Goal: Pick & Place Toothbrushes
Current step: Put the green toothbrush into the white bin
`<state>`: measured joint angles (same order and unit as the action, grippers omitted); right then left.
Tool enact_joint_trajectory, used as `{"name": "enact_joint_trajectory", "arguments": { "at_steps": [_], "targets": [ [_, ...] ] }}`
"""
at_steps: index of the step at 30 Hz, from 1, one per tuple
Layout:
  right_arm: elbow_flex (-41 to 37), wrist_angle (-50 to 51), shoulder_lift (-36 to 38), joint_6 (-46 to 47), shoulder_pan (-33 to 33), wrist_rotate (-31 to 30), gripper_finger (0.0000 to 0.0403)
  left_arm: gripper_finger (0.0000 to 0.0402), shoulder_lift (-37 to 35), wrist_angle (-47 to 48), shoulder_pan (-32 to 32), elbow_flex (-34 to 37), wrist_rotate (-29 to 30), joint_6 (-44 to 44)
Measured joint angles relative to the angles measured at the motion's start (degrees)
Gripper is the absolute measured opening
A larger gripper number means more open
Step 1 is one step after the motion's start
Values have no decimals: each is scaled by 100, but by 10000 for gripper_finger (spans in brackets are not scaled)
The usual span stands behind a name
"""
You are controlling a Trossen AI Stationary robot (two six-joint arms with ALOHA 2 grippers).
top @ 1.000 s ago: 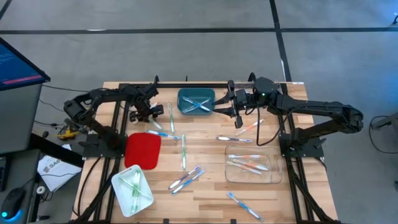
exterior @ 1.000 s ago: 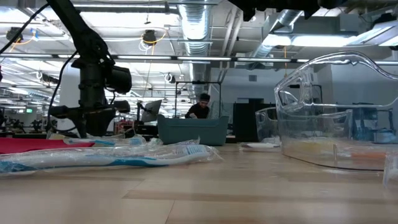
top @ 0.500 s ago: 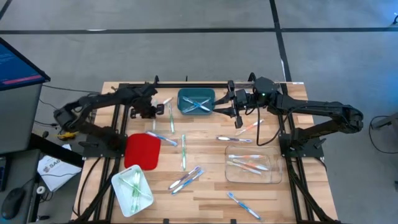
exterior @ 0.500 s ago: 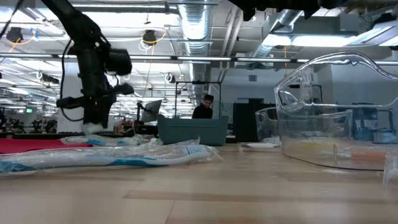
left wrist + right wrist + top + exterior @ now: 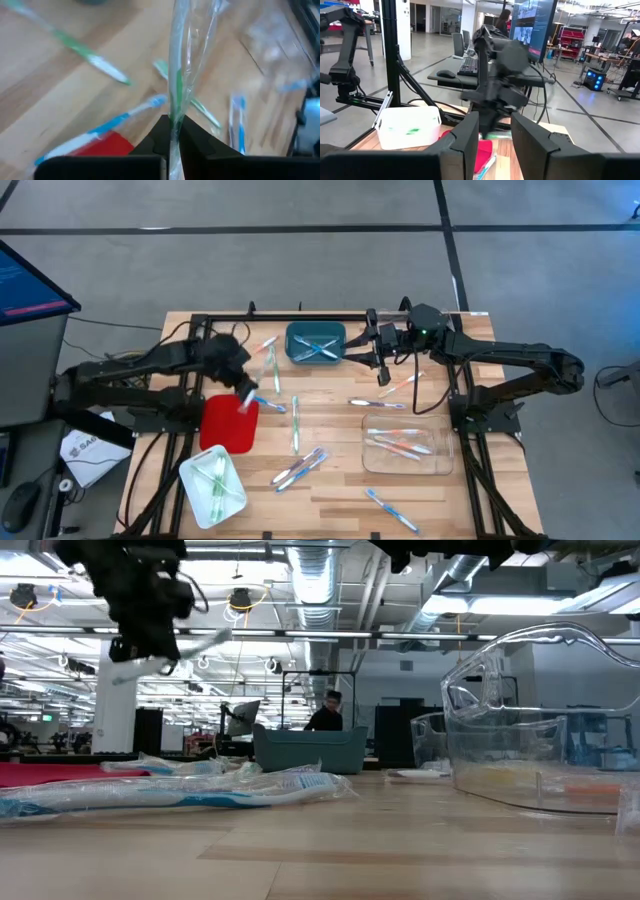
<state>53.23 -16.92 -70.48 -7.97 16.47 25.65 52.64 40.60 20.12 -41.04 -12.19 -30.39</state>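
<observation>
The left gripper (image 5: pixel 243 387) hangs above the table over the edge of the red tray (image 5: pixel 228 423), fingers clamped on a wrapped green toothbrush (image 5: pixel 176 65) lifted clear of the wood. Other toothbrushes (image 5: pixel 296 470) lie scattered on the table. The right gripper (image 5: pixel 380 360) waits beside the teal bin (image 5: pixel 315 343), fingers partly apart and empty.

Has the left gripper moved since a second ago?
Yes. In the high view the left gripper, shut on a wrapped green toothbrush, is over the edge of the red tray, and the low view shows it raised.
</observation>
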Motion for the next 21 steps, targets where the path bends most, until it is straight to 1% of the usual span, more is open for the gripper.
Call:
{"name": "enact_joint_trajectory", "arguments": {
  "at_steps": [3,6,9,13,17,19,21],
  "targets": [
    [0,-73,1,0,0,0,108,8,-203,11,-712,0,270,109],
    [0,-188,2,0,0,0,108,8,-197,32,-1348,-9,488,242],
    [0,-245,2,0,0,0,108,8,-144,51,-1881,-11,791,360],
    [0,-250,2,1,0,0,108,8,-142,326,-2562,-58,1316,825],
    [0,-262,2,0,0,0,108,7,28,1343,-3112,-554,2010,1027],
    [0,-281,2,0,0,0,108,7,247,1995,-3403,-929,2417,1006],
    [0,-296,2,-4,0,0,108,7,544,2496,-3710,-1266,2659,883]
  ]
}}
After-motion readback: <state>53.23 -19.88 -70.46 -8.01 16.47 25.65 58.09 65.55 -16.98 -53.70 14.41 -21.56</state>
